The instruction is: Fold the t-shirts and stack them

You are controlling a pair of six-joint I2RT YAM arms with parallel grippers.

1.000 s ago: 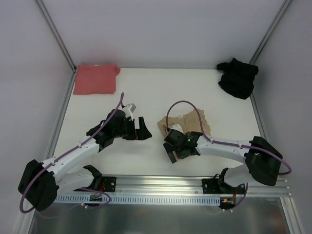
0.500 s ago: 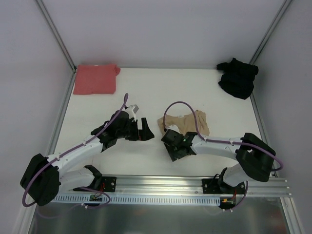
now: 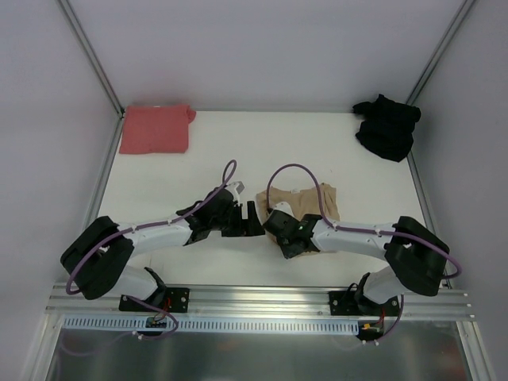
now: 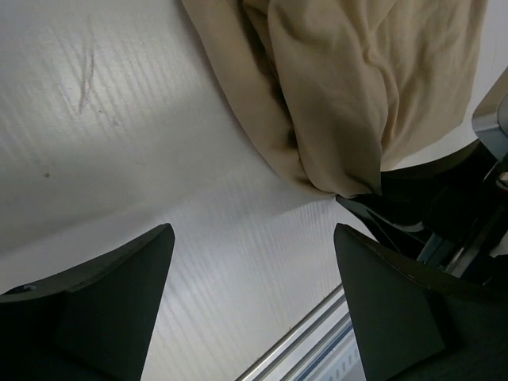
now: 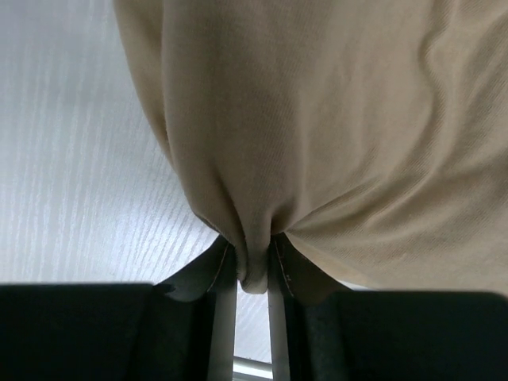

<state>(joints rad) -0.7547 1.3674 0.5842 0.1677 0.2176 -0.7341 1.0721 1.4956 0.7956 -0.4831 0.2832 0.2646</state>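
Observation:
The tan t-shirt (image 3: 309, 201) lies crumpled at mid-table. My right gripper (image 5: 252, 266) is shut on a pinched fold of its near edge, and the cloth bunches between the two fingers. In the top view the right gripper (image 3: 278, 222) sits at the shirt's near-left corner. My left gripper (image 4: 252, 238) is open just left of that corner, low over bare table, with the tan t-shirt (image 4: 341, 95) ahead of it and nothing between its fingers. The left gripper (image 3: 254, 221) nearly meets the right one. A salmon t-shirt (image 3: 155, 128) lies folded at the far left. A black t-shirt (image 3: 386, 125) lies crumpled at the far right.
The white table (image 3: 238, 151) is walled by a frame with metal posts at the back corners. A metal rail (image 3: 262, 298) runs along the near edge, also seen as the rail (image 4: 302, 341) in the left wrist view. The right gripper's body (image 4: 429, 198) stands close by the left fingers.
The left arm swung right and stretched low toward the tan shirt's near-left corner. The right gripper closed from wide open onto the shirt's edge.

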